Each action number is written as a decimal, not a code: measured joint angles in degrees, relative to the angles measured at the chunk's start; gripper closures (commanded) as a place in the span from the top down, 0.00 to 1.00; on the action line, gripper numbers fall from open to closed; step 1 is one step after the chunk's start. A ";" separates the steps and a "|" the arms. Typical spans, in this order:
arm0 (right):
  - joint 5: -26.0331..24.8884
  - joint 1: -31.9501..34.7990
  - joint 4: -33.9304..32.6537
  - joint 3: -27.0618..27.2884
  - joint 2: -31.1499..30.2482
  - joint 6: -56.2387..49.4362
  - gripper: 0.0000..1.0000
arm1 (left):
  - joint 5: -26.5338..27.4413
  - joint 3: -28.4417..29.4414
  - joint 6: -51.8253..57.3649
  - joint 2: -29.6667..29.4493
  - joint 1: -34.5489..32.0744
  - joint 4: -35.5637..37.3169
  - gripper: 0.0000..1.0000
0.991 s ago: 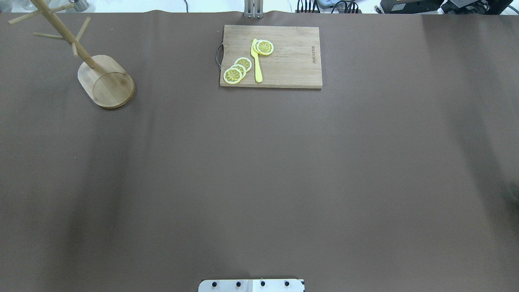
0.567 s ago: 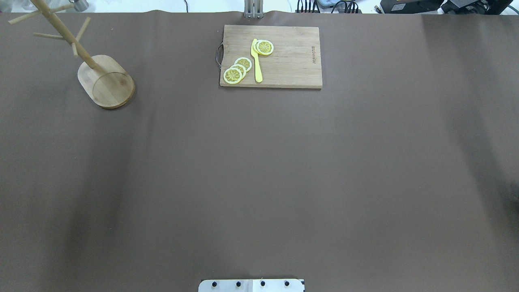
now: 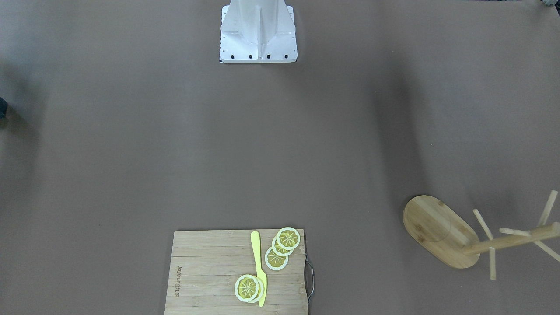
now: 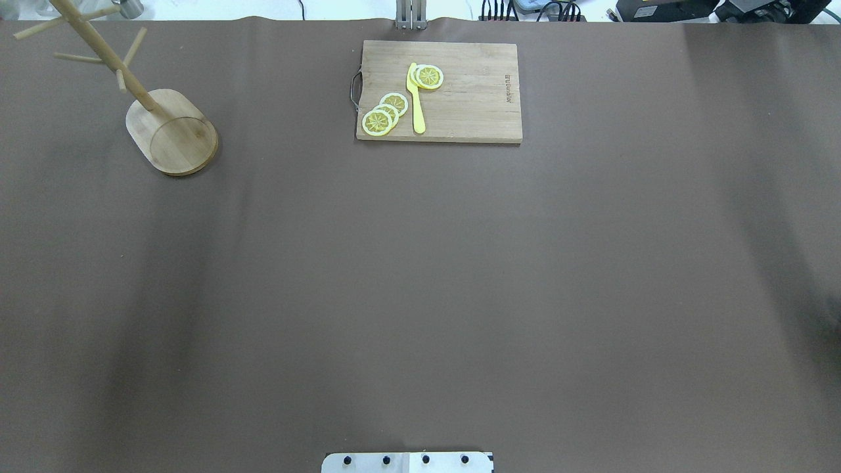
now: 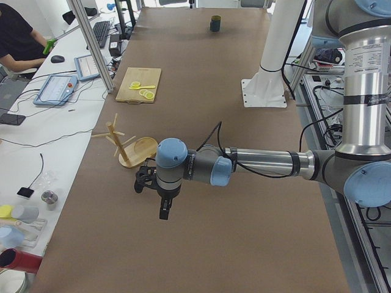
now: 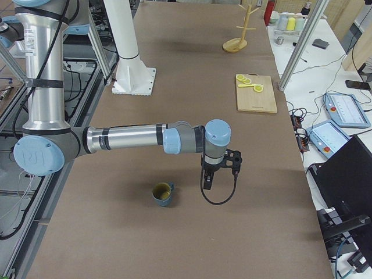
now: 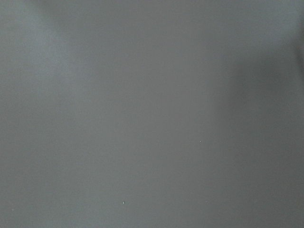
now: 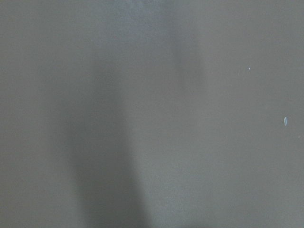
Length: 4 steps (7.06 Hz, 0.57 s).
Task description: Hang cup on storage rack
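The cup, blue-grey with a yellow inside, stands upright on the brown table cover; it also shows far off in the exterior left view. My right gripper hangs above the table to one side of the cup, apart from it. The storage rack, a bamboo mug tree, stands at the table's far left corner and also shows in the front-facing view. My left gripper hangs over the table near the rack. I cannot tell whether either gripper is open or shut. Both wrist views show only table cover.
A wooden cutting board with lemon slices and a yellow knife lies at the far middle of the table. The robot's white base stands at the near edge. An operator's desk runs along the far side.
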 measured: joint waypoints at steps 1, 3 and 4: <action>0.01 0.32 0.04 2.89 -2.91 4.83 1.00 | -0.15 -0.06 -0.01 0.12 -0.11 -0.08 0.99; 0.22 0.99 0.11 12.68 -12.79 15.93 1.00 | -0.59 -0.08 -0.07 0.35 -0.45 -0.20 0.99; 1.84 1.26 0.07 15.30 -16.72 19.69 1.00 | -0.67 -0.12 -0.08 0.38 -0.58 -0.21 0.99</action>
